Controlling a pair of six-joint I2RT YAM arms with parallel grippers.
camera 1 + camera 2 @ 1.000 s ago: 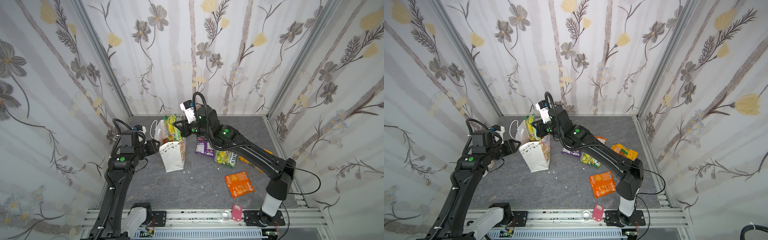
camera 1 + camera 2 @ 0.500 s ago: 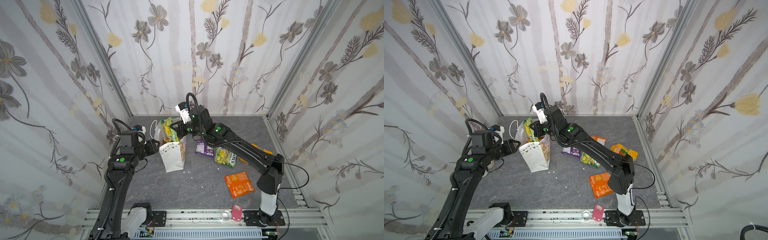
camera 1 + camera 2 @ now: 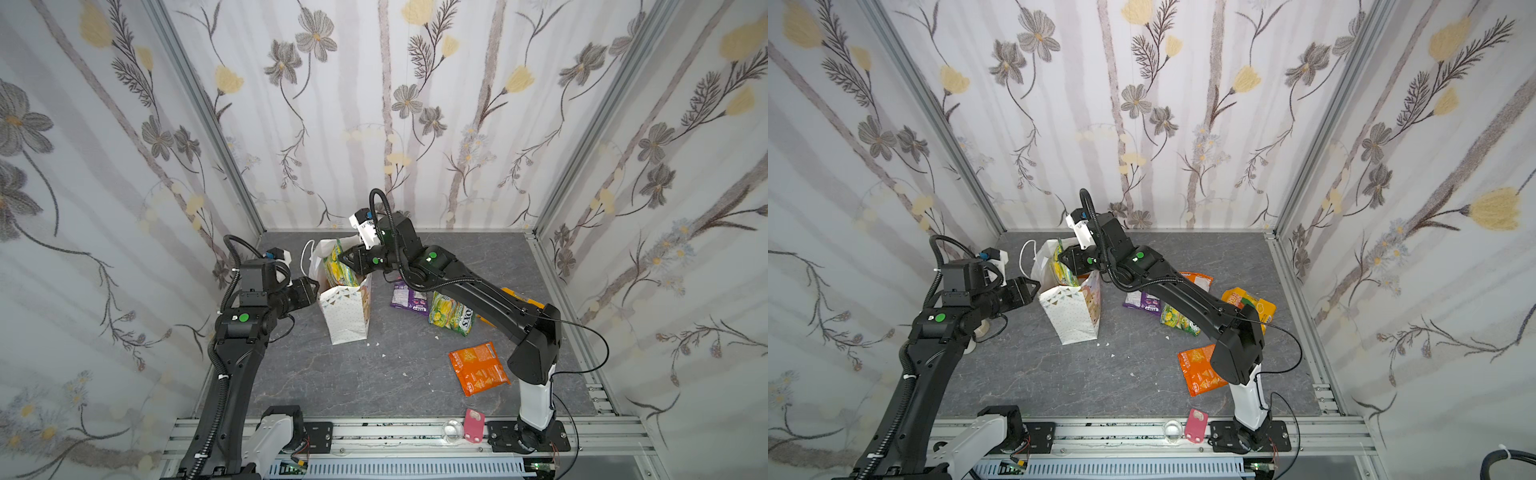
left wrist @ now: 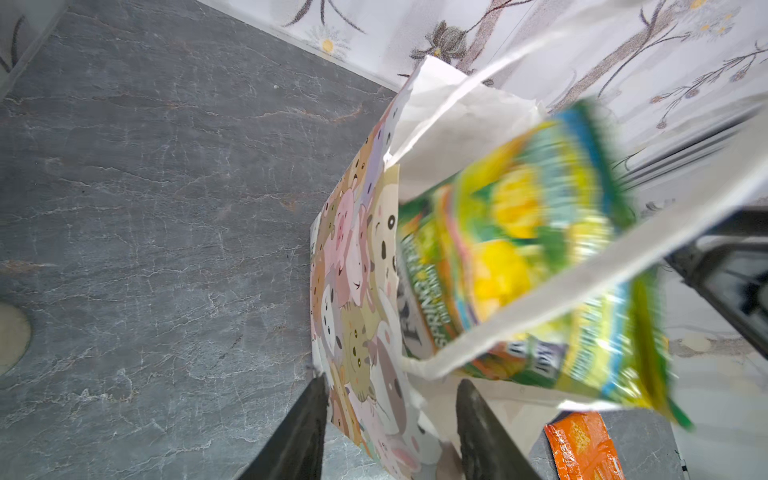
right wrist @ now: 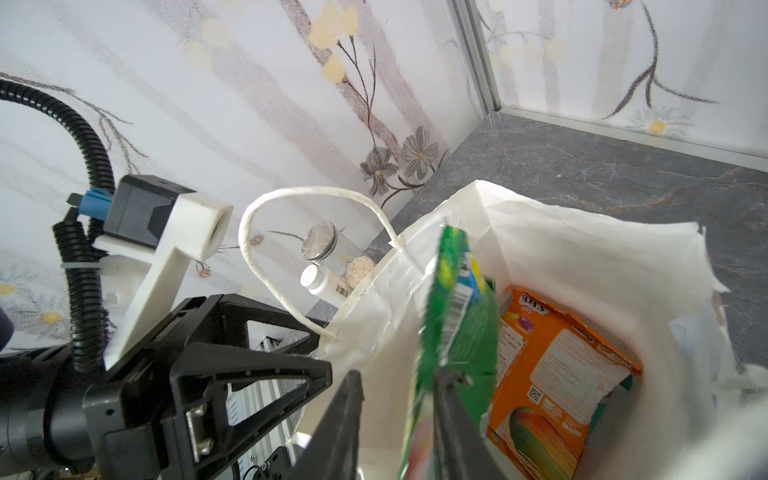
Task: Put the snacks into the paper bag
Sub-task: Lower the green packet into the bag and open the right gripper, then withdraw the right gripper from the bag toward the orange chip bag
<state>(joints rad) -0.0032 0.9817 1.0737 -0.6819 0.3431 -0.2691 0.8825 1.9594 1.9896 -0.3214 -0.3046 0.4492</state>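
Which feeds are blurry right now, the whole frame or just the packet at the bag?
Left wrist view: only the green-yellow packet is smeared; floor and bag print are sharp. Right wrist view: same packet soft, orange packet inside the bag crisp. Both top views: sharp throughout, evenly lit.

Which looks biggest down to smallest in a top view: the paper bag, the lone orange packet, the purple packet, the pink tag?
1. paper bag
2. orange packet
3. purple packet, partly under the right arm, so its full size is unsure
4. pink tag, clearly smallest
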